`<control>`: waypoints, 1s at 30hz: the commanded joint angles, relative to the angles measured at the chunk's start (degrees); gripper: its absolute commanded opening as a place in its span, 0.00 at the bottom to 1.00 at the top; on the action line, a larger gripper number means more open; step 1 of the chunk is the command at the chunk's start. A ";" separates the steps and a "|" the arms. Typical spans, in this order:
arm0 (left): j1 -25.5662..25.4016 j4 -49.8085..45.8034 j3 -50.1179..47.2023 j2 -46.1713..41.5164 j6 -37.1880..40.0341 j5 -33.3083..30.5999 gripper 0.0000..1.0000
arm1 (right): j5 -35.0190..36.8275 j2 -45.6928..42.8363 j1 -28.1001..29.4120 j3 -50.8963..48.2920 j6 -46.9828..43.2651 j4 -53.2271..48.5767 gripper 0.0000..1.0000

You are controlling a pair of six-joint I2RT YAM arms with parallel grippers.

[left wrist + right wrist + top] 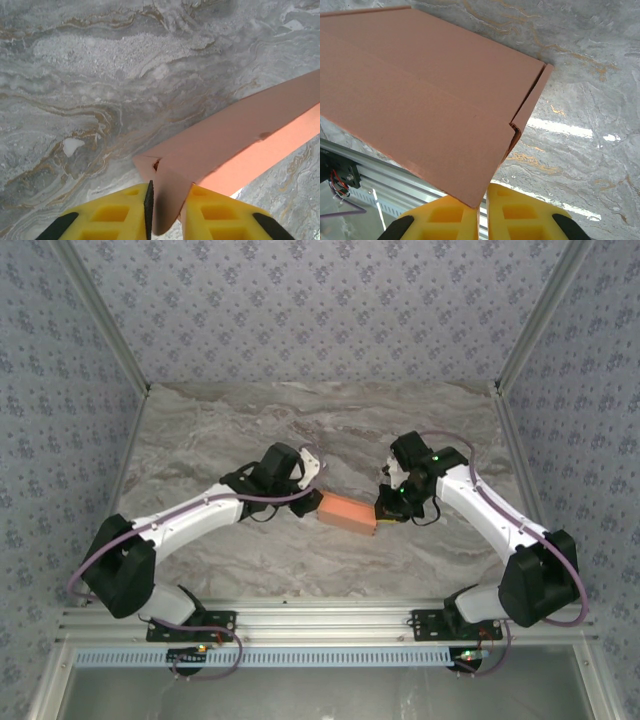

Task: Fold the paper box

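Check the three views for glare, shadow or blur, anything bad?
Top external: even, soft light, the paper box sharp, no glare. Right wrist: white glare streaks on the marble table, box in focus. Left wrist: table crisp, the box flap between the yellow fingers darkened by shadow, slightly soft.

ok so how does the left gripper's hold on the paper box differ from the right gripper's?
The left gripper has a narrow end flap of the paper box between its fingers; the right gripper pinches a corner of the broad panel. The left jaws stand wider, the flap filling the gap; the right jaws are nearly together. In the top view they take opposite ends. Shared: yellow fingers, both on the same box.
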 commanded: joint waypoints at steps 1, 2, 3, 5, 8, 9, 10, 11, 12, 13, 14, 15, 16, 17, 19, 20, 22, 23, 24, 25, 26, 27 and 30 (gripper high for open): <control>-0.87 -2.50 3.46 0.39 0.50 1.32 0.20 | 0.37 0.44 0.46 1.66 -0.03 -1.85 0.12; -1.17 -3.04 4.09 0.37 0.34 1.31 0.20 | 0.48 0.36 0.48 1.66 0.01 -1.95 0.12; -1.46 -3.41 4.52 0.43 0.16 1.33 0.19 | 0.47 0.36 0.48 1.66 0.09 -1.98 0.12; -2.01 -4.11 5.56 0.64 -0.24 1.87 0.15 | 0.42 0.34 0.45 1.73 0.29 -1.92 0.12; -2.50 -4.91 6.63 1.50 -0.95 2.59 0.09 | 0.47 0.28 0.55 1.84 0.47 -1.77 0.12; -2.60 -5.22 6.90 1.85 -1.10 2.41 0.09 | 0.54 0.21 0.54 1.84 0.41 -1.85 0.12; -2.67 -5.62 7.11 2.26 -1.25 2.12 0.10 | 0.59 0.27 0.59 1.71 0.41 -1.85 0.12; -2.72 -5.98 7.32 2.57 -1.33 1.77 0.11 | 0.60 0.25 0.59 1.66 0.49 -1.80 0.12; -2.65 -6.43 7.52 2.91 -1.41 1.21 0.12 | 0.59 0.22 0.59 1.61 0.49 -1.84 0.12; -2.68 -6.87 7.68 3.17 -1.31 0.62 0.13 | 0.68 0.27 0.54 1.49 0.44 -1.78 0.12; -2.66 -7.10 7.79 3.33 -1.19 0.29 0.14 | 0.73 0.20 0.55 1.40 0.49 -1.80 0.12; -2.63 -7.33 7.90 3.51 -1.22 0.09 0.17 | 0.81 0.24 0.54 1.32 0.37 -1.83 0.12; -2.68 -7.65 8.05 3.74 -1.18 -0.10 0.20 | 0.91 0.27 0.58 1.33 0.39 -1.85 0.12; -2.65 -7.99 8.24 3.96 -1.22 -0.20 0.21 | 0.99 0.24 0.55 1.31 0.41 -1.87 0.12; -2.62 -8.55 8.38 4.43 -1.14 -0.54 0.22 | 0.99 0.25 0.57 1.29 0.49 -1.86 0.12; -2.64 -8.69 8.37 4.57 -1.01 -0.60 0.21 | 1.07 0.20 0.54 1.31 0.49 -1.85 0.12; -2.59 -8.59 8.33 4.69 -1.17 -0.48 0.14 | 1.17 0.23 0.56 1.27 0.47 -2.00 0.12; -2.66 -8.70 8.43 4.78 -1.45 -0.16 0.11 | 1.17 0.28 0.54 1.29 0.44 -1.90 0.12; -2.66 -8.73 8.67 4.78 -1.88 0.12 0.08 | 1.17 0.27 0.61 1.28 0.53 -1.94 0.12; -2.60 -8.74 8.79 4.85 -2.33 0.50 0.07 | 1.26 0.28 0.56 1.23 0.54 -1.88 0.12; -2.65 -8.71 9.01 4.79 -2.76 0.55 0.05 | 1.26 0.20 0.59 1.26 0.66 -1.92 0.12; -2.65 -8.75 9.17 4.80 -3.38 0.62 0.02 | 1.28 0.21 0.54 1.10 0.81 -1.85 0.12; -2.65 -8.58 9.10 4.78 -5.03 1.06 0.01 | 1.26 0.22 0.55 1.14 1.06 -1.66 0.12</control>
